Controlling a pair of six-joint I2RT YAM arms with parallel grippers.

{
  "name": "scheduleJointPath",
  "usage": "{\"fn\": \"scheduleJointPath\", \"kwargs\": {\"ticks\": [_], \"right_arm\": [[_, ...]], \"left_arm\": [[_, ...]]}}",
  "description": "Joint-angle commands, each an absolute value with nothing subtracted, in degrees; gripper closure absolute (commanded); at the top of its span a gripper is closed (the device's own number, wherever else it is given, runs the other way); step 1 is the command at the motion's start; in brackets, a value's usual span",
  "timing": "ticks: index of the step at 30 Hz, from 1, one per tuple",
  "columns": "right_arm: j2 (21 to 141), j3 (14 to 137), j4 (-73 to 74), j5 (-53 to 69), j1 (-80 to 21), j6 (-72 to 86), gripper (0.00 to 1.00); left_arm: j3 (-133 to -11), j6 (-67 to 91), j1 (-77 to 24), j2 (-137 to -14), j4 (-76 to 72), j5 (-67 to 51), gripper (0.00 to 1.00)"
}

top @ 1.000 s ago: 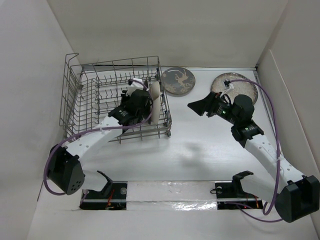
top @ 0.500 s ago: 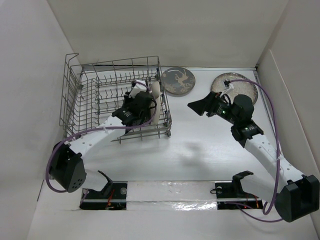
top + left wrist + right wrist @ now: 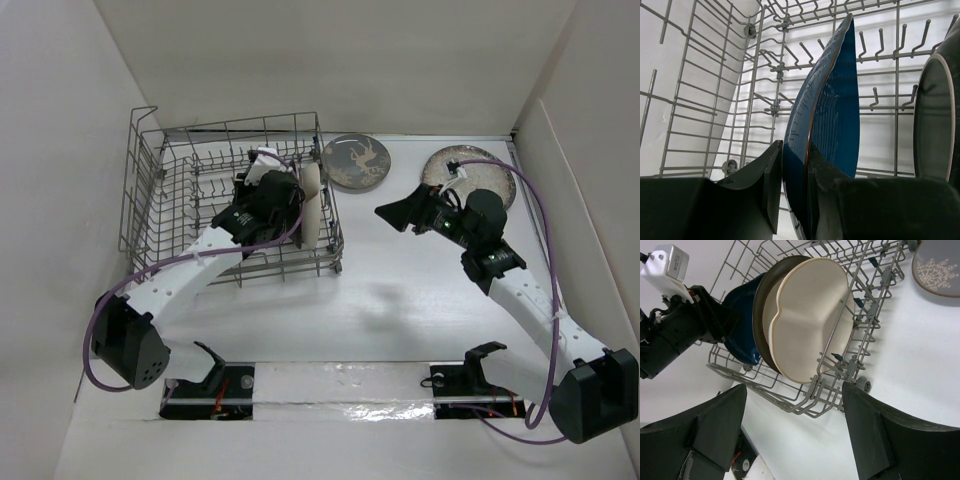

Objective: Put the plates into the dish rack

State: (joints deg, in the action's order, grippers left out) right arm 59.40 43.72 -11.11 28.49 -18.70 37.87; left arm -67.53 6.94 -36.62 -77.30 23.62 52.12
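Note:
The grey wire dish rack (image 3: 150,190) stands at the back left. My left gripper (image 3: 262,195) is inside it, shut on the upper front rim of a dark blue plate (image 3: 832,105) held upright on edge among the tines. At the rack's right end stand the cream three-sectioned plate (image 3: 810,315) and, behind it, the cream plate with the dark brown rim (image 3: 759,310). The dark grey deer plate (image 3: 357,162) lies flat on the table right of the rack. The speckled plate (image 3: 480,172) lies further right, partly under my right arm. My right gripper (image 3: 395,212) hovers open and empty between them.
White walls enclose the table on the left, back and right. A taped strip with the two arm mounts (image 3: 340,385) runs along the near edge. The rack's left rows of tines (image 3: 185,215) hold nothing.
My left gripper has moved a little to the left and back inside the rack, carrying the blue plate with it. The right arm has not moved.

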Motion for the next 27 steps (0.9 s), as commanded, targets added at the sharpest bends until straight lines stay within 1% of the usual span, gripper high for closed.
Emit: {"fn": "scheduleJointPath", "kwargs": {"ticks": [1,17,22,23,24,26,27], "right_arm": [[59.4,43.9,-13.8,28.4,-18.3,36.9,0.18],[60.6,42.7,-14.7,26.5,-18.3,37.4,0.18],[63.8,42.0,-17.5,21.9,-18.3,39.5,0.18],[65.9,42.2,-17.8,21.0,-18.3,39.9,0.18],[67.2,42.7,-17.8,18.4,-18.3,40.3,0.18],[69.9,44.8,-17.3,15.6,-18.3,41.0,0.18],[72.7,45.6,-17.2,12.0,-18.3,41.3,0.18]], "left_arm": [[-67.5,8.0,-36.7,-75.3,20.3,54.6,1.00],[-62.6,10.2,-36.7,-80.9,18.7,51.2,1.00],[-62.0,11.3,-36.7,-81.7,18.3,48.3,1.00],[-62.4,11.7,-36.7,-82.0,19.1,48.3,0.98],[-62.5,12.0,-36.7,-82.0,19.2,48.3,0.84],[-62.8,12.0,-36.7,-81.3,19.2,48.7,0.67],[-63.0,12.0,-36.7,-81.0,19.2,48.8,0.54]]}}
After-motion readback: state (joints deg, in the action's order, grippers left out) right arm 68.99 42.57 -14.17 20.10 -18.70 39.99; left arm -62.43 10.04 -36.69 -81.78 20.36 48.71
